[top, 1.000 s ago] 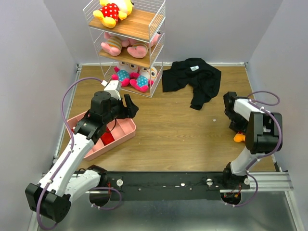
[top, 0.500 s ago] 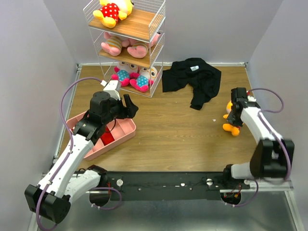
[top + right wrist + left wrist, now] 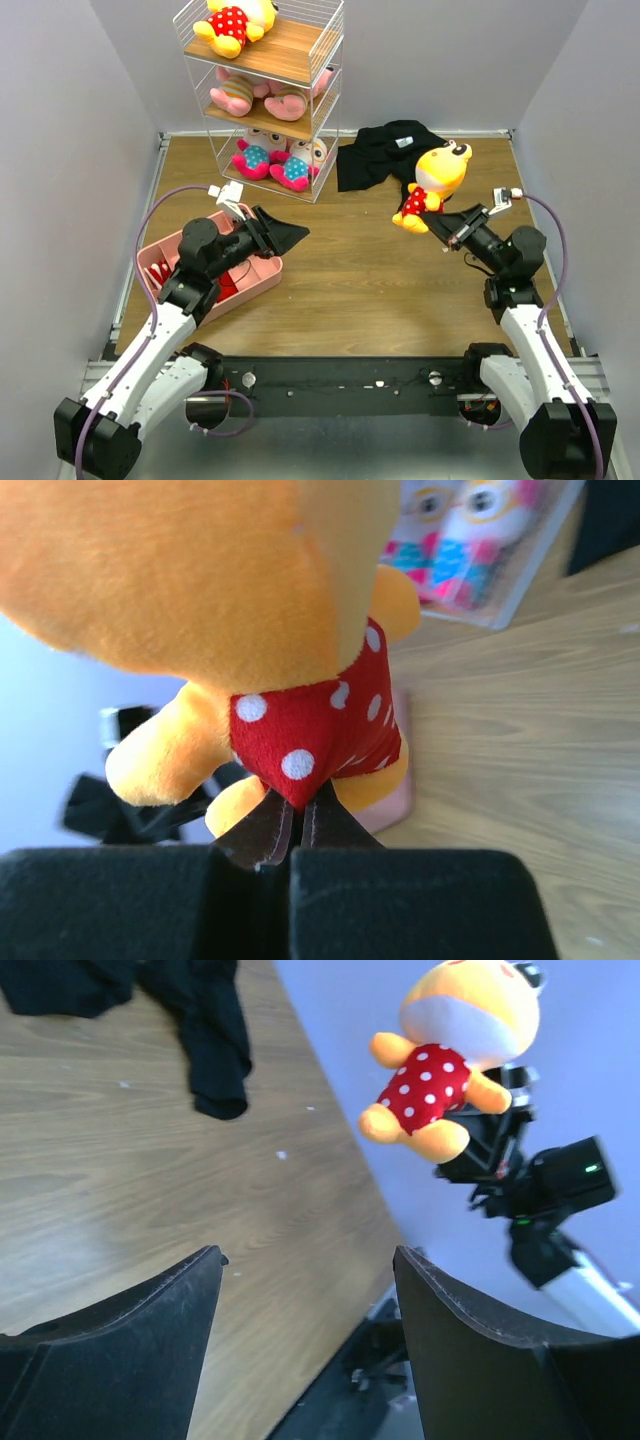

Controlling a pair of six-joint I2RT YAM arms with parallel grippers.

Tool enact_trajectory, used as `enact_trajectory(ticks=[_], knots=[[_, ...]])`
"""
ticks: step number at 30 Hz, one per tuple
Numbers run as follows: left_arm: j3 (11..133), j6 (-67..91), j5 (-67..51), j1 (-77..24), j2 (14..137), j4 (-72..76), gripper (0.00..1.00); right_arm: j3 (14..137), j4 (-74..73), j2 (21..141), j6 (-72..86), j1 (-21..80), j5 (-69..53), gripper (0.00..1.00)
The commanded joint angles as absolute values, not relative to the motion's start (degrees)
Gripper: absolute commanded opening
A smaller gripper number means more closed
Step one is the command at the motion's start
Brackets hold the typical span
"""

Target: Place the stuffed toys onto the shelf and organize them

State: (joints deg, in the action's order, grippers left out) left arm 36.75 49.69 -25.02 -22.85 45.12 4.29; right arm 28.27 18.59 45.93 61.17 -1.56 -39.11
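The wooden table (image 3: 350,290) lay between pale lilac walls, with the shelf (image 3: 298,48) at its far left corner. A yellow doll (image 3: 232,22) lay on the top board. Two pink dolls (image 3: 262,95) lay on the middle board, and two glasses dolls (image 3: 282,160) sat side by side on the bottom tier. Just right of the shelf, a black cloth (image 3: 385,160) lay crumpled on the table near the back wall.

The right gripper (image 3: 430,222) was raised over the right half of the table, its jaws clamped on the second yellow doll (image 3: 432,178). In the right wrist view the fingers (image 3: 255,838) pinched the lower edge of that doll's red dotted outfit. The doll stood upright above them, clear of the table. From above, its head overlapped the right edge of the cloth, though the doll was in the air and not on it.

The left gripper (image 3: 288,234) hovered just right of a pink tray (image 3: 262,275), between the tray and the shelf's foot. Its jaws stood wide and held nothing. The left wrist view looked out between them, across the bare wood, toward the held doll. A red thing (image 3: 225,290) sat in one compartment of the tray, but the arm hid most of it, so I could not tell what it was.
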Motion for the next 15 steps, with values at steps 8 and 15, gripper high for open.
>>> enact_trajectory(ticks=[8, 15], knots=[[36.9, 66.0, -25.3, -30.6, 48.1, 26.1, 0.76, 19.7, 76.7, 46.9, 98.0, -0.1, -48.5, 0.01], [38.8, 67.9, -13.2, -42.0, 51.8, 32.2, 0.73, 18.3, 96.0, 52.2, 102.8, -0.1, -47.0, 0.01]])
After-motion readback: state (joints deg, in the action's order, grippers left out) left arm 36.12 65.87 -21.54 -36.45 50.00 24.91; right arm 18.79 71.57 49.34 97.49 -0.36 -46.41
